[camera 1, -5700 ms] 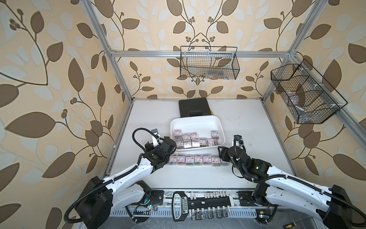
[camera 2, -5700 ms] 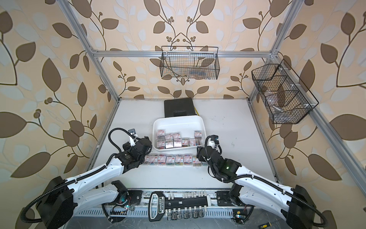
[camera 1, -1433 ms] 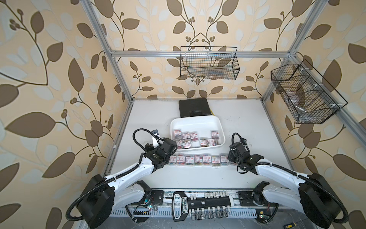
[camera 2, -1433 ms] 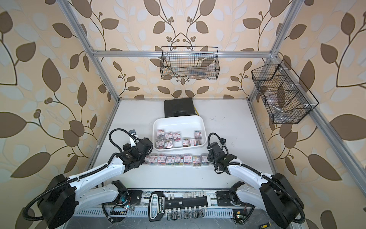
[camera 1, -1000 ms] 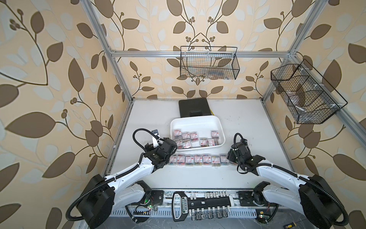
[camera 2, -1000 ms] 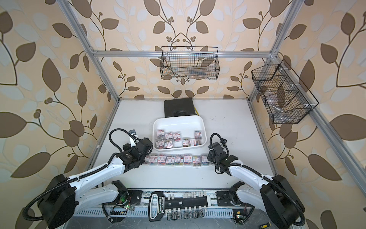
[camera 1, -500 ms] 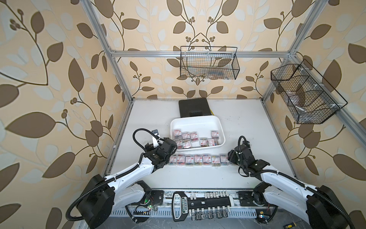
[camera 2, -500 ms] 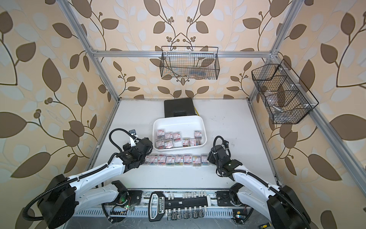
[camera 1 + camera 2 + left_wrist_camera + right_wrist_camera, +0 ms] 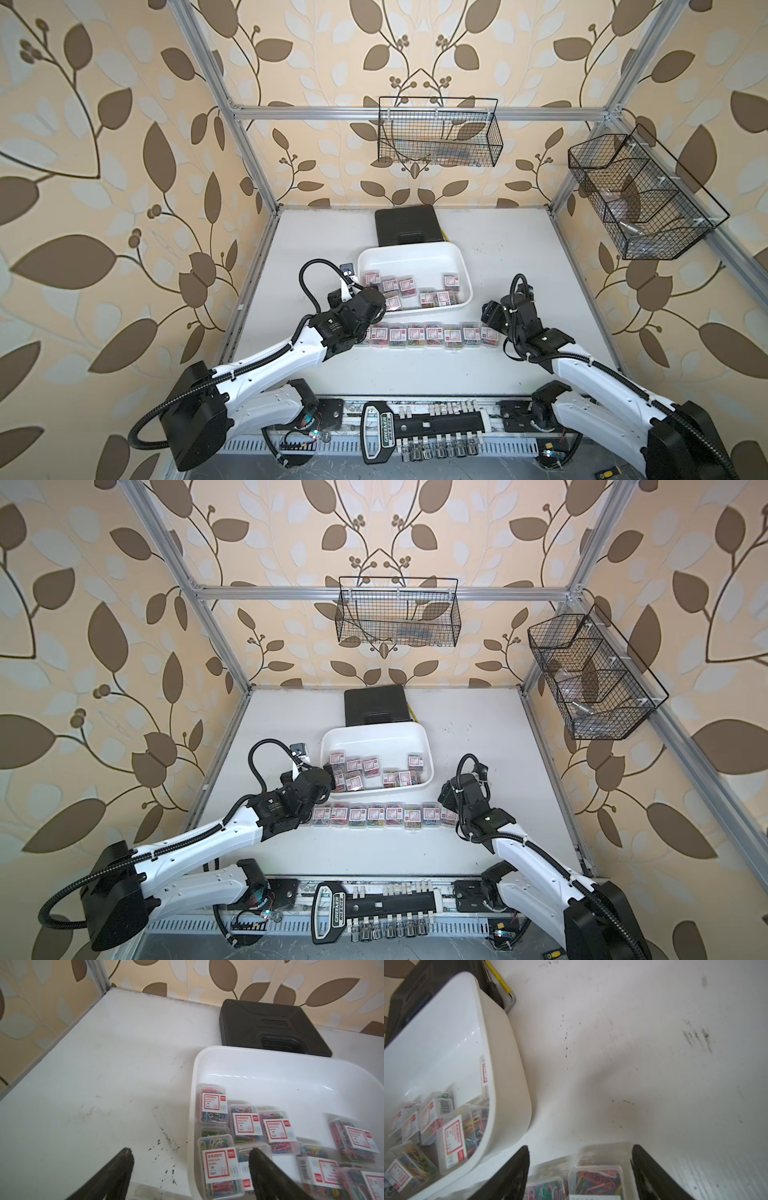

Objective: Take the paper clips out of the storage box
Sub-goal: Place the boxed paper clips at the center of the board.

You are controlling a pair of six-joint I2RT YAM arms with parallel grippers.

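The white storage box (image 9: pixel 415 246) (image 9: pixel 374 728) sits mid-table and holds several clear boxes of paper clips (image 9: pixel 406 284) (image 9: pixel 370 765). Several more paper clip boxes lie in a row (image 9: pixel 432 334) (image 9: pixel 376 813) on the table in front of it. My left gripper (image 9: pixel 379 300) (image 9: pixel 191 1157) is open at the box's near left corner. It straddles the rim (image 9: pixel 192 1105), one finger inside over a clip box (image 9: pixel 218 1163). My right gripper (image 9: pixel 490 316) (image 9: pixel 581 1153) is open above the row's right end box (image 9: pixel 598 1180), its fingers clear of it.
A black hard case (image 9: pixel 407 224) lies right behind the storage box, with a yellow-handled tool (image 9: pixel 497 976) beside it. Black wire baskets hang on the back wall (image 9: pixel 436 133) and the right wall (image 9: pixel 640 199). A tool rack (image 9: pixel 415 424) runs along the front edge.
My right gripper's jaws have spread off the row's right end box and have come lower. The left gripper has moved right, in over the box's corner, its jaws slightly narrower.
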